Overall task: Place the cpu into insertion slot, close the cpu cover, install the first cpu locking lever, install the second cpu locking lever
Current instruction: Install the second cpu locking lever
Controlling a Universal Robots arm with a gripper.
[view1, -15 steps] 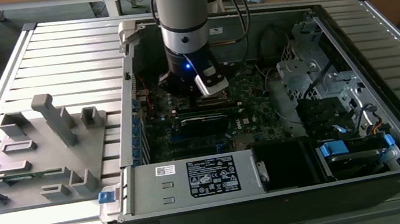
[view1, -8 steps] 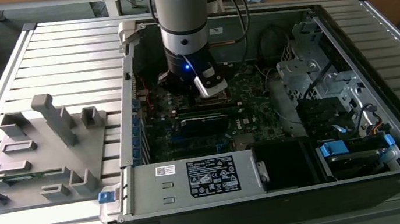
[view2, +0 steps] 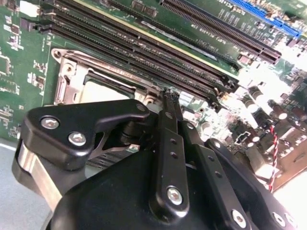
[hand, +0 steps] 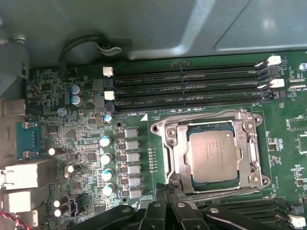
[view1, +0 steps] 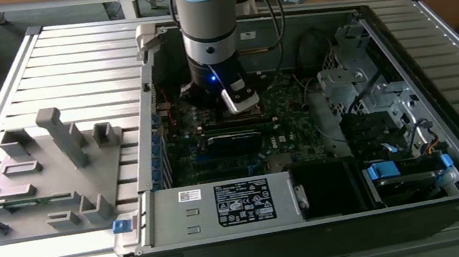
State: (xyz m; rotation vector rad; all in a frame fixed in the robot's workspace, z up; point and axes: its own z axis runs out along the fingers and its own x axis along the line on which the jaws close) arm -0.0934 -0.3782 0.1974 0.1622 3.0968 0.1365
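Note:
The cpu [hand: 213,154], a square chip with a dull silver top, lies flat in the insertion slot [hand: 169,128] on the green motherboard. The cpu cover [hand: 175,149], a silvery frame, lies down around the chip, which shows through its window. Thin wire levers run along the socket's edges; I cannot tell whether they are latched. My gripper [hand: 166,188] is shut, its black fingertips together at the socket's edge, at one corner. In the second wrist view the gripper [view2: 168,93] tips reach the socket rim [view2: 64,79] beside the memory slots. In the exterior view the gripper [view1: 231,104] hangs low inside the open computer case.
Long black memory slots [hand: 187,86] run along one side of the socket, with capacitors [hand: 106,158] beside it. The case walls [view1: 146,147], drive cage [view1: 354,84] and power supply [view1: 222,207] hem the arm in. A grey fixture [view1: 46,168] stands at the exterior view's left.

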